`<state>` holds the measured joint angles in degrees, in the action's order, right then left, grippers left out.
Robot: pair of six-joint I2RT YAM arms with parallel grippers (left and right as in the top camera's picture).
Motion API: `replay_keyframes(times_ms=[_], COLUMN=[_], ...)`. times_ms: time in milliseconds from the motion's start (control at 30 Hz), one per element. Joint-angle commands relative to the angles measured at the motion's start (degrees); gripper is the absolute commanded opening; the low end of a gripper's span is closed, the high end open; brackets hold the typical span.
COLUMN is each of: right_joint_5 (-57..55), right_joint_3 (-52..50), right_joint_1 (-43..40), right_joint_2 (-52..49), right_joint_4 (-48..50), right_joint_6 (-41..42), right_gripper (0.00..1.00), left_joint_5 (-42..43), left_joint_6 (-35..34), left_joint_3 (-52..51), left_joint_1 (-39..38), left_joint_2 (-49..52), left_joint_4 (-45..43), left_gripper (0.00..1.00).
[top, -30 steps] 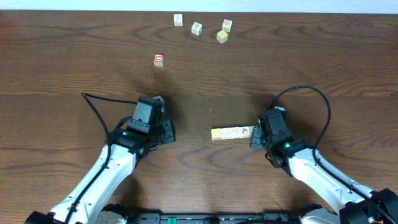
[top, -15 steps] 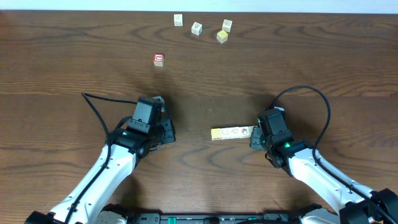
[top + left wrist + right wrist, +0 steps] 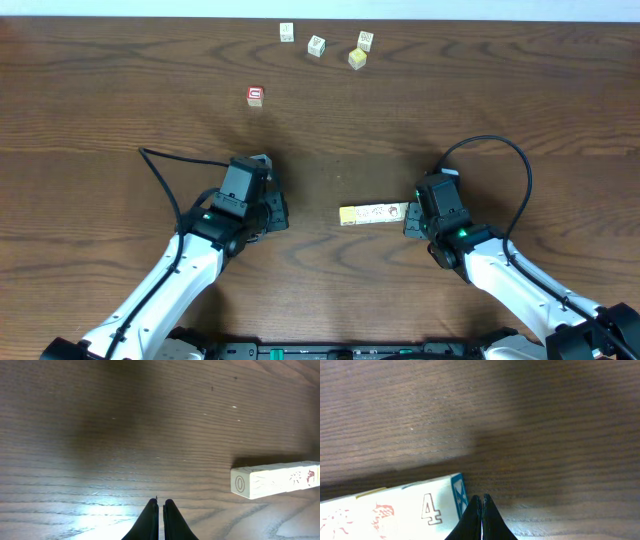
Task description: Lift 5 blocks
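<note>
Your left gripper point(image 3: 161, 506), fingers pinched shut, has edged right toward the row of blocks point(image 3: 372, 213) lying between the arms. Your right gripper point(image 3: 481, 501), also shut, sits against the far end. A squeeze looks next.

Blocks point(image 3: 372, 213) in one flat cream row (yellow-ended)

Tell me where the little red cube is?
In the overhead view, the red cube sits alone on the left half, beyond the left gripper and nearer than the four pale cubes.
</note>
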<state>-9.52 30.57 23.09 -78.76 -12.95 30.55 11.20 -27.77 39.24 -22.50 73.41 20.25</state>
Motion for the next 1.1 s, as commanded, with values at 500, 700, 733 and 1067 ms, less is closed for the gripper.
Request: replay_keyframes(times_ms=[500, 700, 733, 1067], right_joint_5=[6.16, 6.95, 7.34, 8.76], right_joint_3=[0.17, 0.15, 0.17, 0.17], right_joint_1=[-0.04, 1.11, 1.38, 4.44], right_joint_2=[-0.22, -0.22, -0.22, -0.24], right_joint_4=[0.74, 1.44, 1.66, 2.03], right_joint_6=[-1.92, -1.92, -1.92, -1.88], right_gripper=[0.01, 0.01, 0.01, 0.01], left_joint_5=[-1.86, -1.88, -1.88, -2.95], left_joint_6=[-0.63, -0.63, -0.63, -0.63], left_joint_3=[0.94, 0.94, 0.94, 0.94], left_joint_1=[-1.01, -0.98, -0.98, -0.98], left_joint_2=[0.33, 0.33, 0.33, 0.33], left_joint_4=[-1.31, -1.31, -1.33, -1.31], left_gripper=[0.07, 0.07, 0.07, 0.07])
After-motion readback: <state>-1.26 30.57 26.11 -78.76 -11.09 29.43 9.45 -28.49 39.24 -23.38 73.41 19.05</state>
